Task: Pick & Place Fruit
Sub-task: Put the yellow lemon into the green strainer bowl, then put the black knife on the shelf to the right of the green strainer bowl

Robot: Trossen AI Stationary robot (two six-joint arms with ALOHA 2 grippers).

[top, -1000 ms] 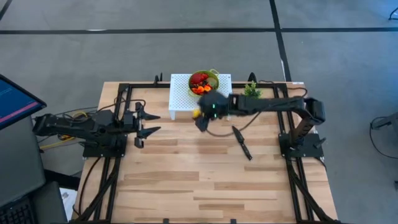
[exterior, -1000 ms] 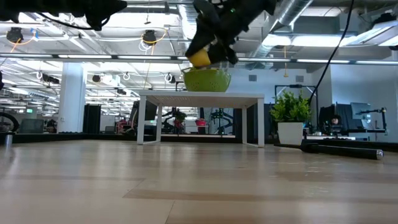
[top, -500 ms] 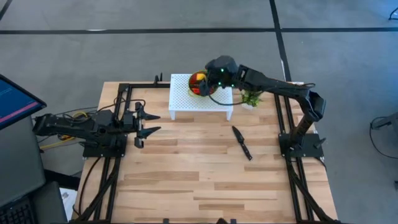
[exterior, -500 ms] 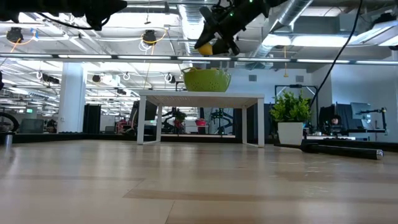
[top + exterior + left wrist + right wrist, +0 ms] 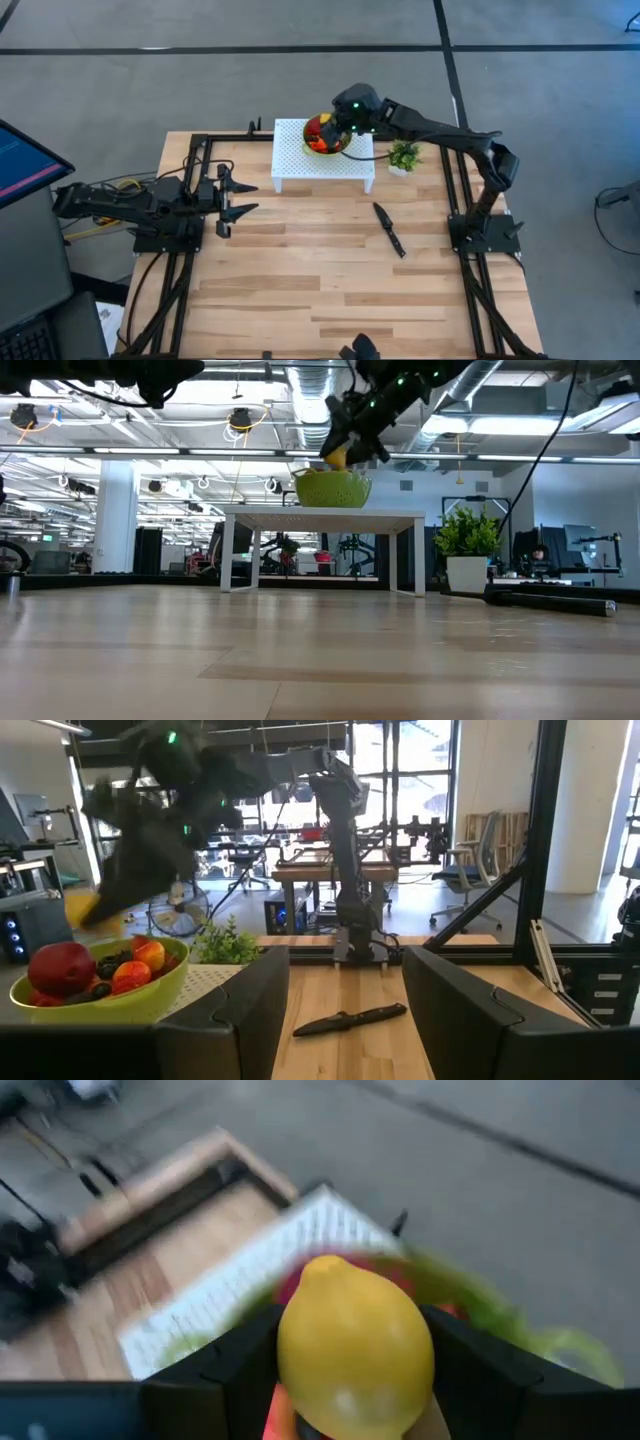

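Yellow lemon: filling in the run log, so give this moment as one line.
right hand: holds smooth yellow toy lemon above green bowl on white perforated stand | left hand: open, waiting at table's left

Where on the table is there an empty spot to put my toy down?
The big wooden stretch of table nearer than the black knife is bare, and so is the middle between the left claw and the knife. It is crowded at the white stand: the green bowl, the right claw holding a lemon, and the plant.
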